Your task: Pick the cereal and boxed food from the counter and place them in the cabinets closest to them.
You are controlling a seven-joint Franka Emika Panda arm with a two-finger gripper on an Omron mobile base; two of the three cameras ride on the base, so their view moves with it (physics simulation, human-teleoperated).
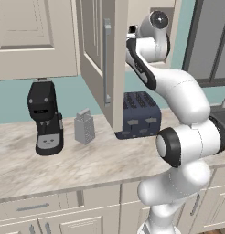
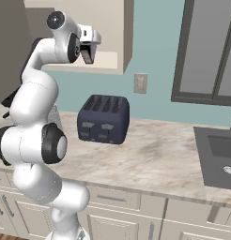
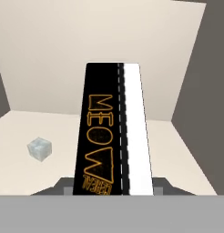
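Note:
A tall black cereal box (image 3: 107,132) with orange "MEOW" lettering and a white side sits between my fingers, and my gripper (image 3: 113,184) is shut on it. In the right base view the gripper (image 2: 87,47) holds the dark box (image 2: 88,52) at the mouth of the open wall cabinet (image 2: 115,28). The hand view looks into that cabinet, with its pale shelf (image 3: 22,132) under the box. In the left base view the cabinet's open door (image 1: 98,50) hides the hand. The counter (image 1: 96,160) lies below. The boxed food is out of view.
A dark blue toaster (image 2: 103,119) stands on the counter under the cabinet. A black coffee machine (image 1: 45,119) and a grey grater (image 1: 84,126) are to its left. A sink (image 2: 220,154) lies at the right. A small pale cube (image 3: 39,149) rests on the shelf.

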